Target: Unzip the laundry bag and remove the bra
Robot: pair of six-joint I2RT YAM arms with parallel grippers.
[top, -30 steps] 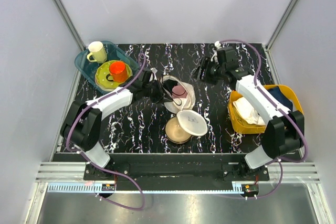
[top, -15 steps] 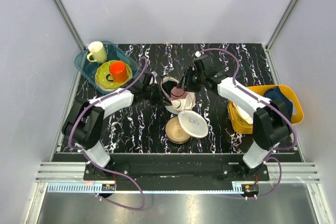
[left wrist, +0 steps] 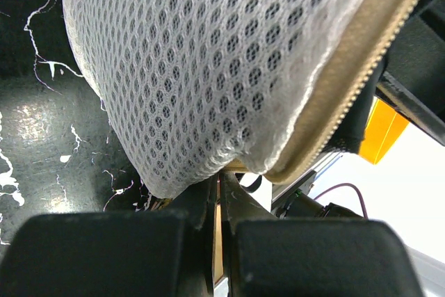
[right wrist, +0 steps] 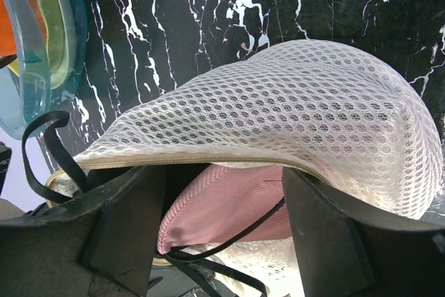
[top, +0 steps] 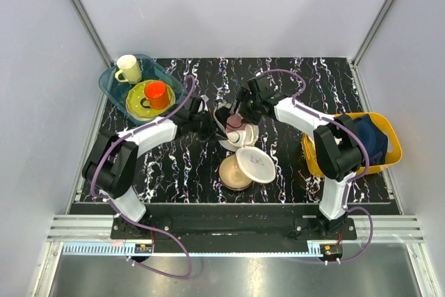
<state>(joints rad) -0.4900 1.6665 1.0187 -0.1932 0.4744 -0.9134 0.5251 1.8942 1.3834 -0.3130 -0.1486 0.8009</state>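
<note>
Pinching the bag (left wrist: 208,67) by its mesh rim at the bottom centre of the left wrist view, the closed left gripper (left wrist: 217,193) anchors it, while the right gripper (right wrist: 222,238), jaws wide astride the bra (right wrist: 212,203) in the unzipped mouth, should reach deeper and close on padding, not mesh.

The laundry bag (top: 247,133) sat mid-table with the bra (right wrist: 215,206) in it, left gripper (left wrist: 219,189) at its left edge, right gripper (right wrist: 219,175) at its mouth, bowl (top: 228,175) in front, tray (top: 108,81) back-left, basket (top: 396,147) off right.
</note>
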